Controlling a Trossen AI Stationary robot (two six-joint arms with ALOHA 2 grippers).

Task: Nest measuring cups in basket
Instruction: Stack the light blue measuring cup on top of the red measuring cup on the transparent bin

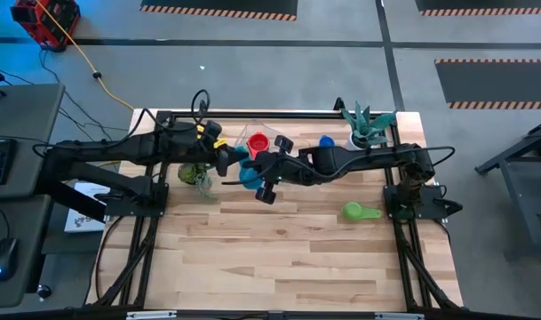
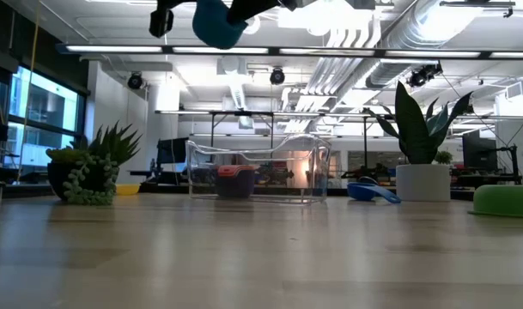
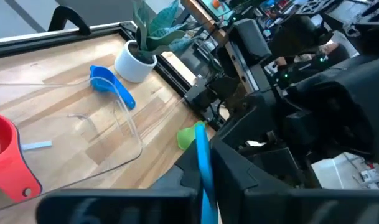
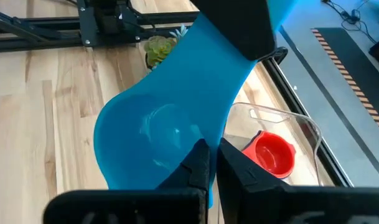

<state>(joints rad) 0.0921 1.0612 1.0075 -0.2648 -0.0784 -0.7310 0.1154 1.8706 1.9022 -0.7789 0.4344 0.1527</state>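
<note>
Light blue plastic fills my right wrist view: the light blue cup (image 4: 158, 134) is held between both grippers, high above the table (image 1: 279, 258). My right gripper (image 4: 209, 163) pinches the rim of its bowl, with the fingers narrow on the plastic. My left gripper (image 3: 205, 180) is closed on the thin handle of the same cup, which I see edge-on as a blue strip between the dark fingers. From the high view, the cup hangs just beside the basket (image 1: 252, 133), on the side nearer to the table's front, and in the low view it is at the very top, well above the basket.

The basket stands near the back edge of the table. The red cup (image 1: 258, 143) lies inside it. The blue cup (image 1: 326, 142) is on the wood beside the basket, near the white pot (image 1: 359, 140). The green cup (image 1: 360, 212) lies well apart, toward the right side. A yellow cup (image 1: 218, 142) shows by the left arm. A small plant (image 1: 193, 174) stands at the left
</note>
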